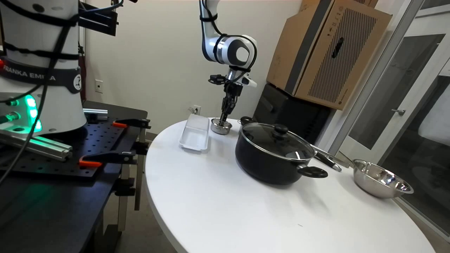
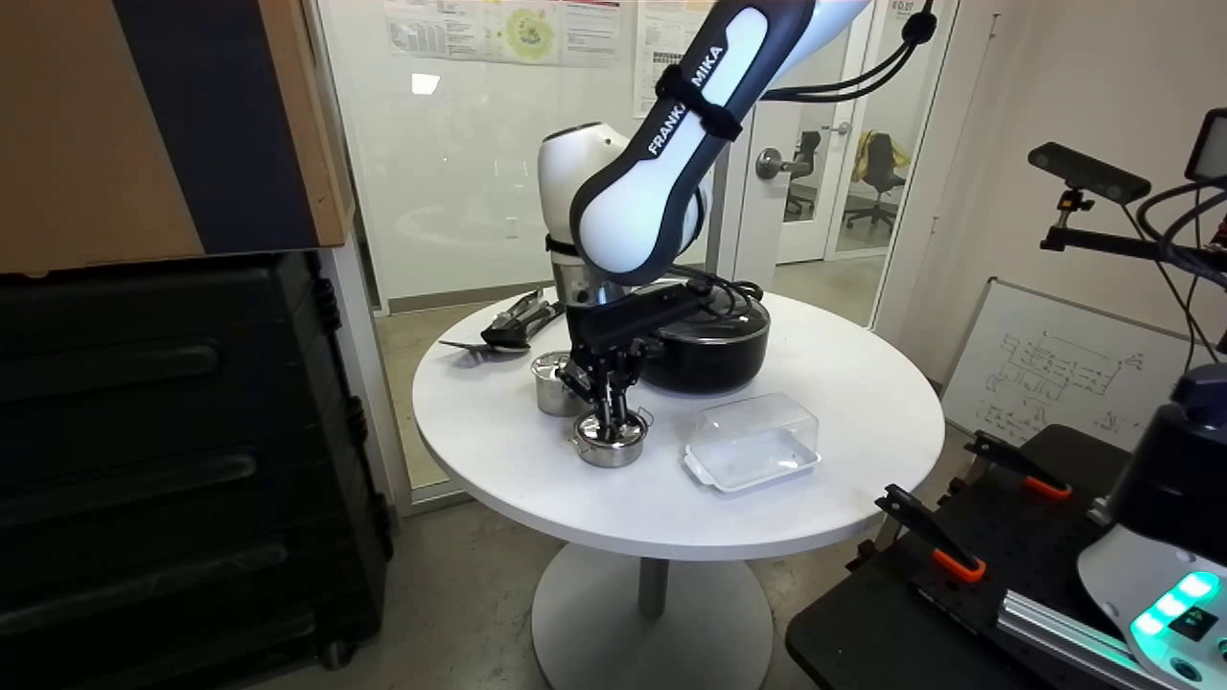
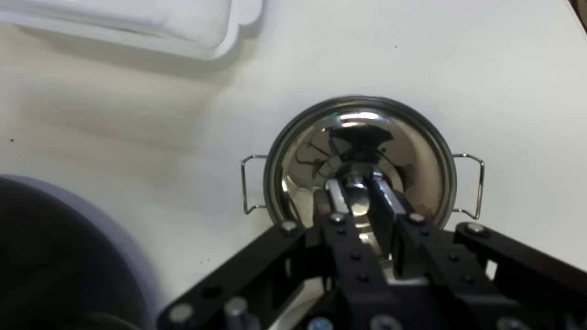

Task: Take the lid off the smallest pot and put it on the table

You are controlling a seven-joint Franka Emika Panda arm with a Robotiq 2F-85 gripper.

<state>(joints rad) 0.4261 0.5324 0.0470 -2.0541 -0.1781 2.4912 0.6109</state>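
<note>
The smallest pot [image 1: 220, 130] is a low, shiny silver pot. It stands on the round white table [image 1: 211, 196] and also shows in an exterior view [image 2: 612, 454]. In the wrist view its wire handles stick out on both sides. The silvery lid [image 3: 408, 142] sits on it and appears level. My gripper [image 3: 354, 179] points straight down over the lid, with its fingers narrowed on either side of the small central knob. They appear to touch the knob, though part of it is hidden between them. The gripper also shows in both exterior views [image 1: 222, 121] [image 2: 613, 427].
A clear box on a white tray [image 2: 752, 465] stands close beside the pot. The large black pot [image 1: 267, 165] with its glass lid is nearby. A taller silver pot [image 2: 554, 391] stands just behind the gripper. Utensils [image 2: 518, 324] and a steel bowl [image 1: 376, 179] lie farther off.
</note>
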